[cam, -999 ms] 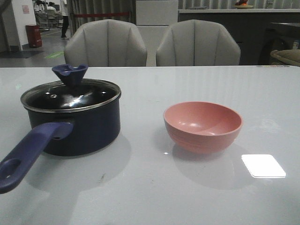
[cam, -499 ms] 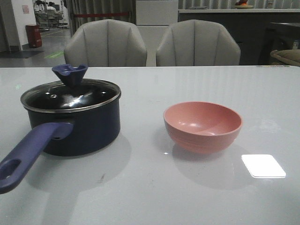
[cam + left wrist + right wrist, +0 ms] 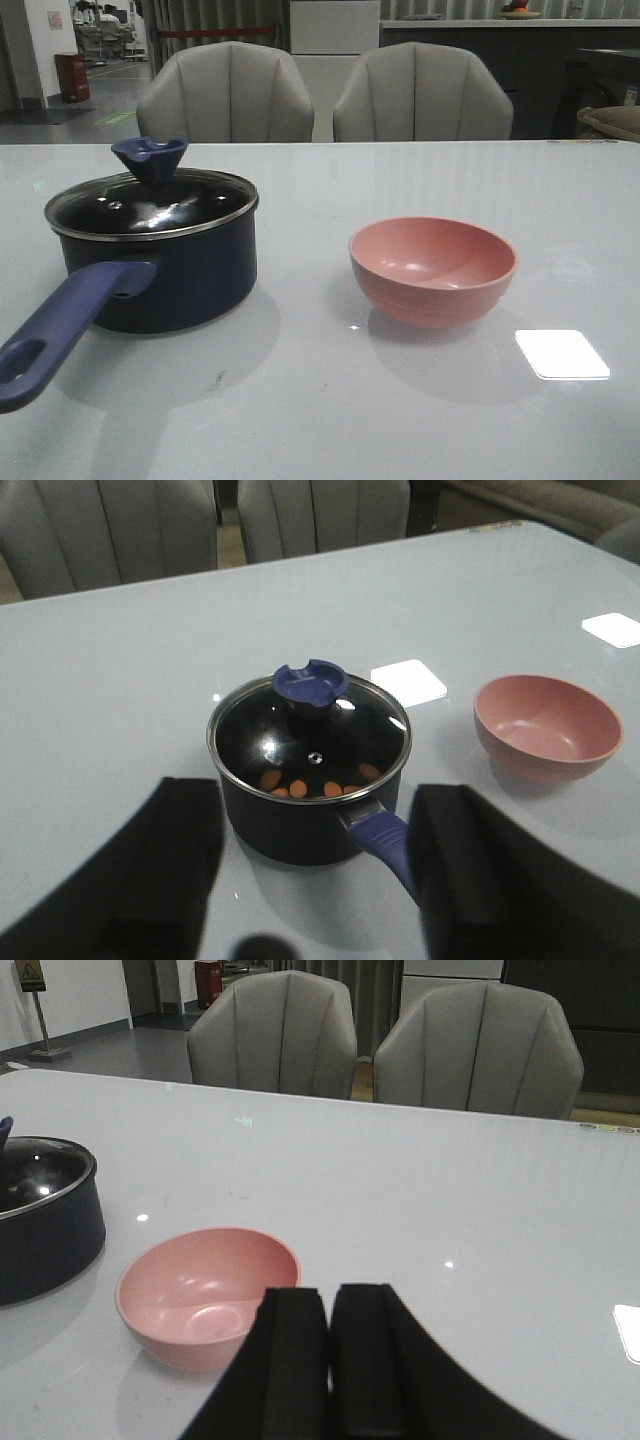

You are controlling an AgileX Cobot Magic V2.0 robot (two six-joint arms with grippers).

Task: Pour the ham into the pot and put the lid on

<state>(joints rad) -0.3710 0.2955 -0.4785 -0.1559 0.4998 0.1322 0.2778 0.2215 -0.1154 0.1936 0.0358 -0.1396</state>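
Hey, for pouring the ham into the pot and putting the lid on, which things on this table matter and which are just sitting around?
Part of the job:
- ham, inside the pot under the glass
- pot
- lid, seated on the pot
- pink bowl, empty

Just there:
- two grey chairs behind the table

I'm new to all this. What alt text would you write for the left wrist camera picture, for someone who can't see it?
A dark navy pot sits on a pale table with its glass lid on, small orange ham chunks visible through it. An empty pink bowl stands apart beside it. The left gripper is open, its black fingers in the near foreground, short of the pot.
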